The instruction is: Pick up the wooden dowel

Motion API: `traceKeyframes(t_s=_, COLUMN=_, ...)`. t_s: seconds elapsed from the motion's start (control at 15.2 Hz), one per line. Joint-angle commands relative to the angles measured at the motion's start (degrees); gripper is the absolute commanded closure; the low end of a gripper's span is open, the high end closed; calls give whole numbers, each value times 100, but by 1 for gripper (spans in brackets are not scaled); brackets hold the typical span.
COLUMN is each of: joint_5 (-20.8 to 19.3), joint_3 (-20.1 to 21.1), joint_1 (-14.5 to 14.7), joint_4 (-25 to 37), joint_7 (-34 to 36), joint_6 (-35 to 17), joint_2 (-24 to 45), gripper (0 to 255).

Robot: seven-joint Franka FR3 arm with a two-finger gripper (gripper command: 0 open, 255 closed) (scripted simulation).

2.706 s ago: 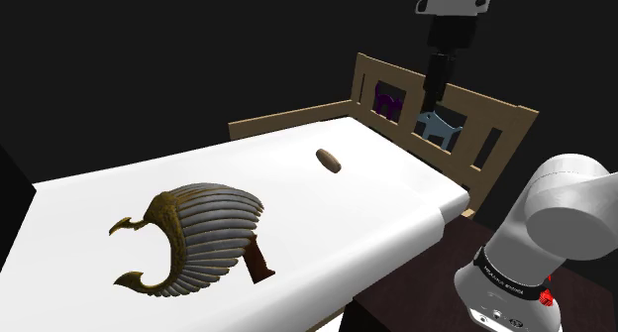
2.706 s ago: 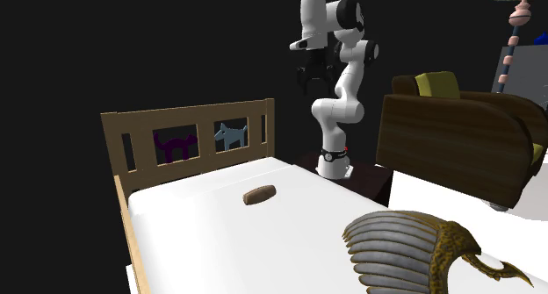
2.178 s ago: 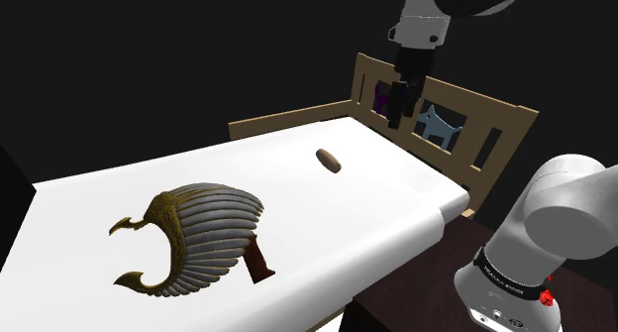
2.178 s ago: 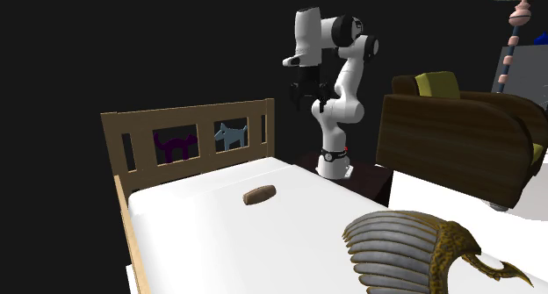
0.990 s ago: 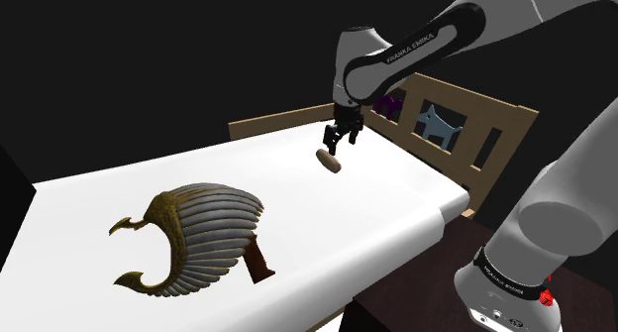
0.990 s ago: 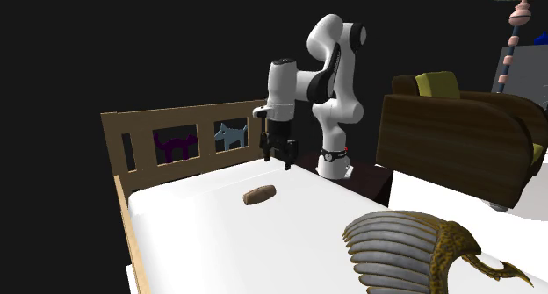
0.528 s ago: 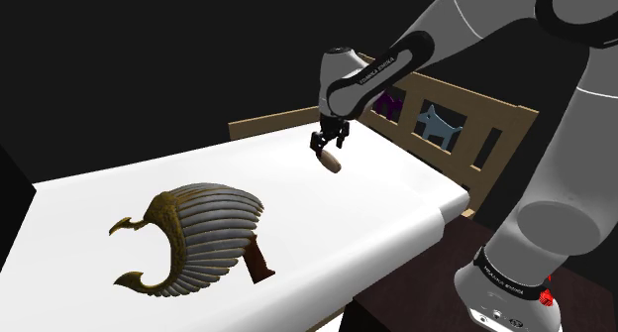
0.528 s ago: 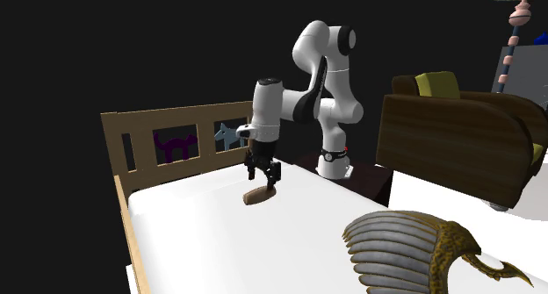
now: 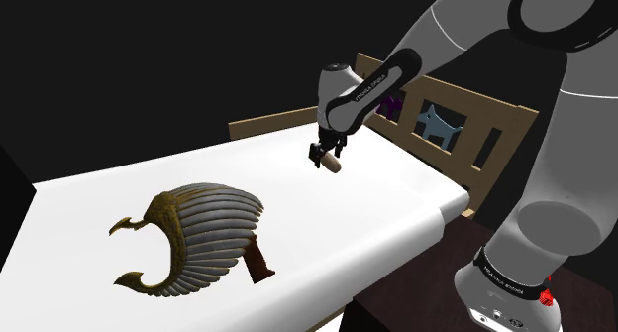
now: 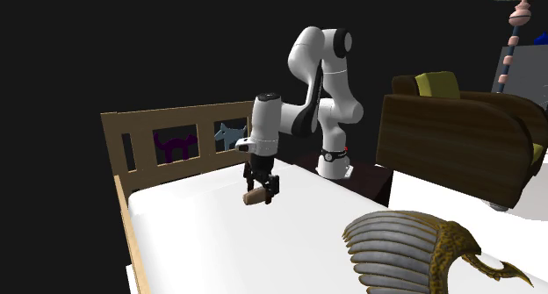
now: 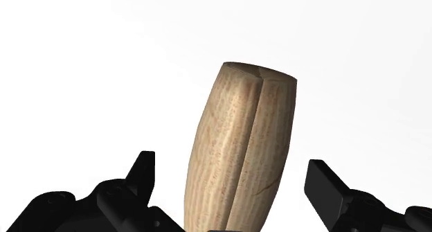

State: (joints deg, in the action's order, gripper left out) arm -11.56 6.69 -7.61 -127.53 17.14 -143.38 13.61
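White bed [image 9: 386, 216] takes up most of the lower half of the shoulder view and the lower left of the second exterior view. White arm [image 9: 555, 92] comes from the right edge of the shoulder view and bends down toward frame centre. In the second exterior view the arm [image 10: 320, 73] stands upper middle, behind the bed.

Slatted wooden headboard [image 9: 490, 127] sits upper right in the shoulder view, and the headboard [image 10: 184, 121] sits middle left in the second exterior view. Dark armchair [image 10: 457, 134] with an olive cushion is at the right. Grey-and-gold winged ornament [image 9: 203, 221] lies lower left on the bed. Lamp [image 10: 518, 11] is in the top right corner. Blue dog figure [image 9: 441, 125] and purple cat figure [image 10: 176, 146] show through the headboard slats.

Wooden dowel [image 9: 333, 164] lies on the bed just above frame centre, near the headboard end. The dowel [image 10: 254, 197] is a bit left of centre in the second exterior view.

Gripper [image 9: 323, 154] is down right over the dowel. In the wrist view the gripper [image 11: 232, 170] has its fingers [image 11: 142, 175] spread, one each side of the dowel [image 11: 242, 161], with a white gap on both sides and no contact.
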Motion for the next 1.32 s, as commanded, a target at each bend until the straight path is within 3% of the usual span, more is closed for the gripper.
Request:
traceKeyframes(t_s=0.0, joint_5=-14, joint_3=-6, joint_1=1, joint_4=-2, joint_7=10, joint_6=-37, joint_2=32, gripper=0)
traceKeyframes(t_s=0.07, joint_5=-14, joint_3=-5, joint_1=3, joint_4=-5, joint_7=13, joint_6=-37, joint_2=29, gripper=255)
traceKeyframes(t_s=0.66, joint_5=-14, joint_3=-6, joint_1=1, joint_4=-1, joint_7=10, joint_6=-37, joint_2=32, gripper=255)
traceKeyframes(t_s=1.25, joint_5=198, joint_3=61, joint_1=-33, joint_4=123, joint_7=-181, joint_6=577, joint_2=-472, gripper=255)
